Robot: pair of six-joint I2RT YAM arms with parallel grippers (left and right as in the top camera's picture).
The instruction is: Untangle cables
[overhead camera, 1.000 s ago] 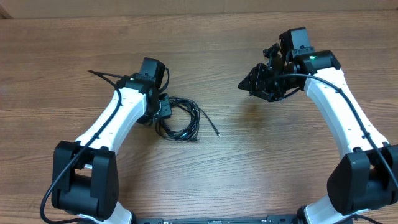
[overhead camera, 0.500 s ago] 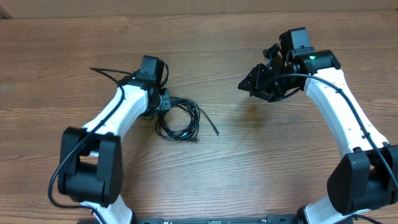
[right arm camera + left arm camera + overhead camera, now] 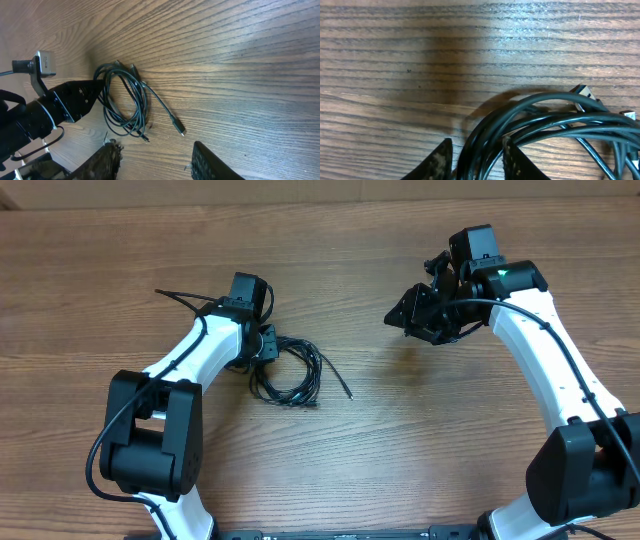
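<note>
We see the left claw (image 3: 477, 145) low over the wooden table (image 3: 420, 60). Its two fingers (image 3: 442, 160) stand a little apart, and several strands of the cables (image 3: 560, 119) run up between them. The strands fill most of the gap and lie against the finger on the right in the wrist view. Whether this claw is pinching them or only straddling them, we cannot tell.

From the claw the strands curve up and away to its right, where they open into a loose coil of thin black cords lying on the table. Ahead of the claw, at the far edge of the coil, we make out a silver-tipped USB plug (image 3: 585, 92). A second plug (image 3: 630, 115) sits further to the claw's right, cut off by the picture's edge. Behind the left claw, on the side away from the coil, the arm's own thicker wire (image 3: 175, 297) juts out over the table.

The right claw (image 3: 156, 145) is released: its fingers are spread wide with nothing between them, and only bare wood shows in the gap. It is raised off the table and pointed toward the coil, which lies well apart from it, out ahead. One loose end (image 3: 179, 129) trails out of the coil toward this claw and finishes in a small plug. That plug is the part of the cables nearest the right claw, and it too lies clear of the fingers. In the right wrist view the left claw's black tip reaches into the coil from the far side.
</note>
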